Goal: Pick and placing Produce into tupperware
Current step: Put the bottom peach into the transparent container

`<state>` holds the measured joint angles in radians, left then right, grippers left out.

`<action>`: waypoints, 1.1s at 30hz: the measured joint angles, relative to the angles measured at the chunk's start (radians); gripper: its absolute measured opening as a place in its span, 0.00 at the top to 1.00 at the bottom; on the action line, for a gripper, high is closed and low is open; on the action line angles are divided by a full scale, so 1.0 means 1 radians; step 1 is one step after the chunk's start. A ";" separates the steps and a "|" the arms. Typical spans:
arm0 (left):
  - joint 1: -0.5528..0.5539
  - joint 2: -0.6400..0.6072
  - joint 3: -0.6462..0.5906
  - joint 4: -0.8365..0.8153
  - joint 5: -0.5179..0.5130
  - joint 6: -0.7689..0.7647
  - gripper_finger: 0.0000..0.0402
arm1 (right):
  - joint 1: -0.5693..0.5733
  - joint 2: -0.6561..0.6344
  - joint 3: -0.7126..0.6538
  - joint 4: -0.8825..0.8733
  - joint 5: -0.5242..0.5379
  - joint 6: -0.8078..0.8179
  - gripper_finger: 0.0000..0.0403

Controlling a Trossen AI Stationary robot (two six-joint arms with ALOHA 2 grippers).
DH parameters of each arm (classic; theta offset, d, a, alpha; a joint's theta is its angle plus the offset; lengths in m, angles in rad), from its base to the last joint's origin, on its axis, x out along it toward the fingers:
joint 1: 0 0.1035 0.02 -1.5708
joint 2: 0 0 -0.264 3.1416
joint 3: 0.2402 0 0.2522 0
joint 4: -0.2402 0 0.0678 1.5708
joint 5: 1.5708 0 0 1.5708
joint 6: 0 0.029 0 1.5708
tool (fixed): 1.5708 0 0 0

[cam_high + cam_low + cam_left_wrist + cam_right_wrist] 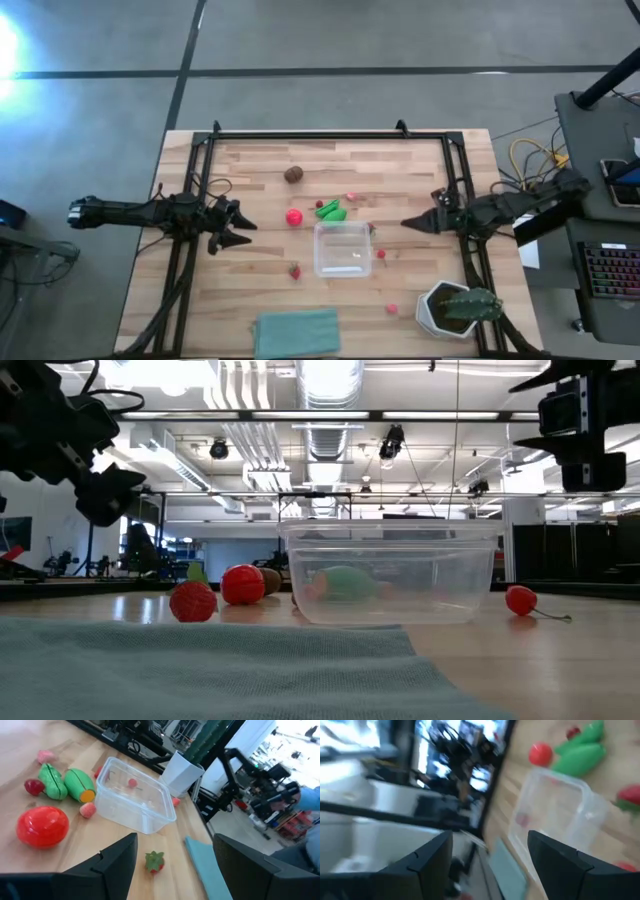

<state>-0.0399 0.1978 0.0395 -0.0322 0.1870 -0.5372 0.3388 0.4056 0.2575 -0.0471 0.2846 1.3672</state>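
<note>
The clear tupperware (342, 248) stands on its base near the table's middle. To its left and far side lie the produce: a red ball (294, 216), green pieces (331, 210), a brown round one (293, 174), a strawberry (295, 271) and tiny red pieces (381, 254). My left gripper (248, 230) hovers at the table's left, pointing toward the red ball (42, 825), open with nothing between its fingers (175, 840). My right gripper (405, 223) hovers right of the box, pointing at it, open and empty (490, 835).
A white hexagonal pot with a green plant (455, 308) stands at the near right corner. A teal cloth (297, 332) lies at the near edge. Black frame rails (310, 135) run along the far and side edges. Another tiny red piece (391, 308) lies left of the pot.
</note>
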 joint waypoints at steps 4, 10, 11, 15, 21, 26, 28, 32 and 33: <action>0.000 0.000 0.000 0.000 -0.004 0.023 0.39 | -0.017 0.159 0.151 -0.211 -0.105 -0.087 0.40; 0.000 0.000 0.000 0.000 -0.005 0.022 0.39 | -0.051 0.428 0.413 -0.644 -0.209 -0.280 0.41; 0.000 0.000 0.000 0.000 -0.005 0.022 0.39 | -0.062 0.471 0.449 -0.690 -0.232 -0.315 0.41; 0.000 0.000 0.000 0.000 -0.005 0.021 0.39 | -0.106 0.643 0.557 -0.798 -0.350 -0.464 0.41; 0.000 0.000 0.000 0.000 -0.005 0.021 0.39 | -0.125 0.916 0.674 -0.884 -0.525 -0.759 0.41; 0.000 0.000 0.000 0.000 -0.005 0.021 0.39 | -0.091 1.066 0.773 -0.895 -0.550 -0.964 0.41; 0.000 0.000 0.000 0.000 -0.005 0.021 0.39 | -0.074 1.105 0.814 -0.894 -0.550 -1.009 0.41; 0.000 0.000 0.000 0.000 -0.005 0.021 0.39 | -0.030 1.174 0.881 -0.897 -0.552 -1.026 0.41; 0.000 -0.001 0.000 0.000 -0.005 0.021 0.39 | -0.015 1.192 0.893 -0.900 -0.554 -1.016 0.41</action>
<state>-0.0399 0.1968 0.0391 -0.0319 0.1822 -0.5163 0.3239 1.5972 1.1504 -0.9468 -0.2698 0.3517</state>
